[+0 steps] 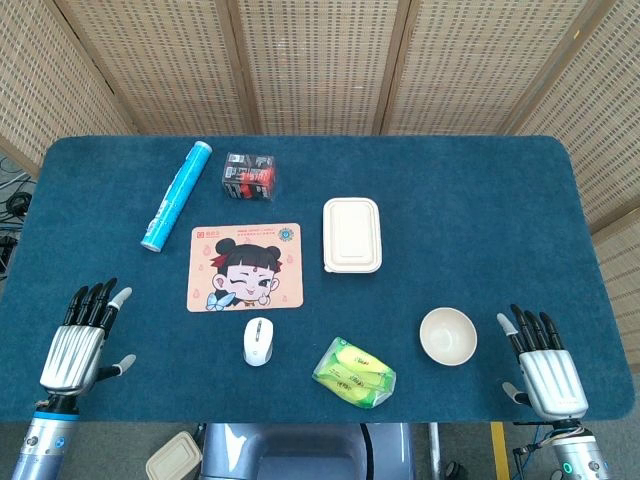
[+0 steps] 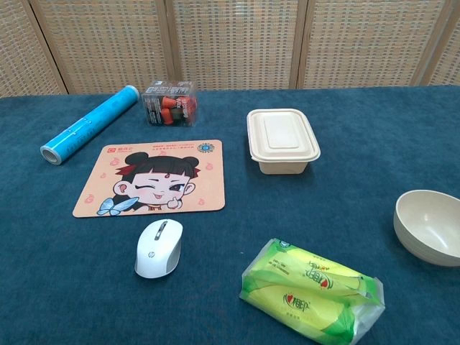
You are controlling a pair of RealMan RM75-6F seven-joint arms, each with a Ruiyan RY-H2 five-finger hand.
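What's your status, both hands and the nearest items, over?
Left hand open, holding nothing, near table edge. Right hand open, empty, beside the bowl, not touching. Mouse, green pack and bowl between them.

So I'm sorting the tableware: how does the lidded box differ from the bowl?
The lidded box is rectangular with rounded corners; the bowl is round. The box is closed by a lid, while the bowl stands open, showing nothing inside. The box sits mid-table beside the mouse pad; the bowl sits near the front edge, close to the right hand. Both are the same pale cream colour and stand upright.
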